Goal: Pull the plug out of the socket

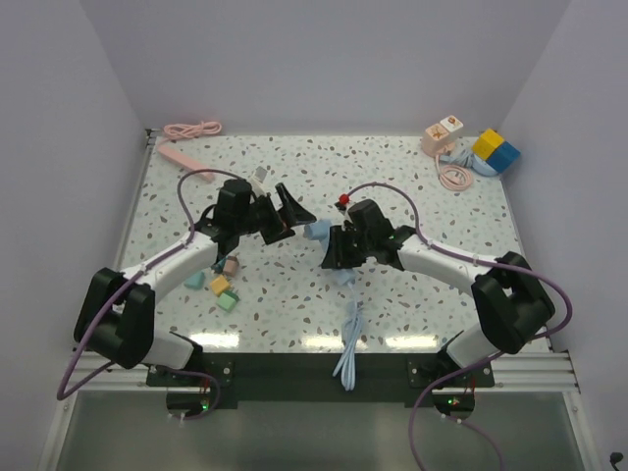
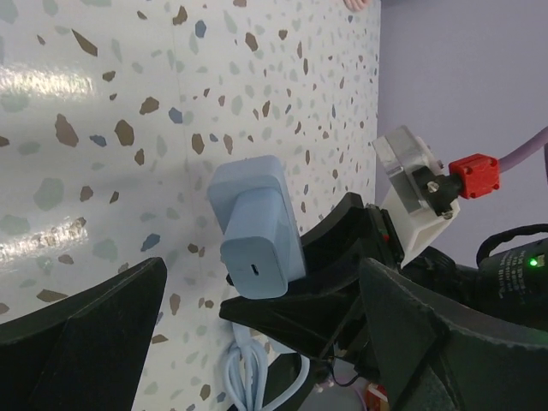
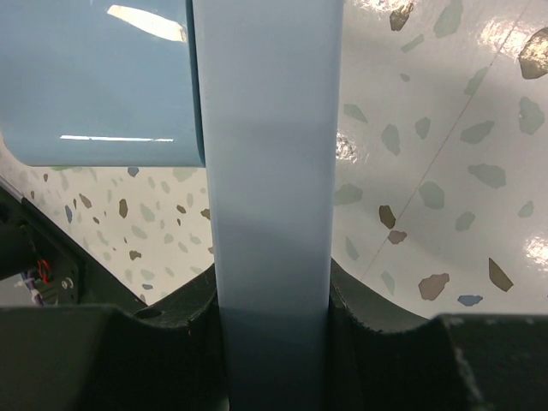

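Two grippers meet mid-table: the right gripper [image 1: 332,247] is clamped tight on the pale blue socket [image 3: 270,214], whose cable [image 1: 348,353] trails to the near edge. The left gripper [image 1: 291,216] hangs with jaws spread wide, gripping nothing, facing the plug [image 2: 257,227] without touching it. Plug looks seated against the socket's side, but the right gripper's fingers hide the pins and the joint, and up close the socket's just a cropped blue bar.
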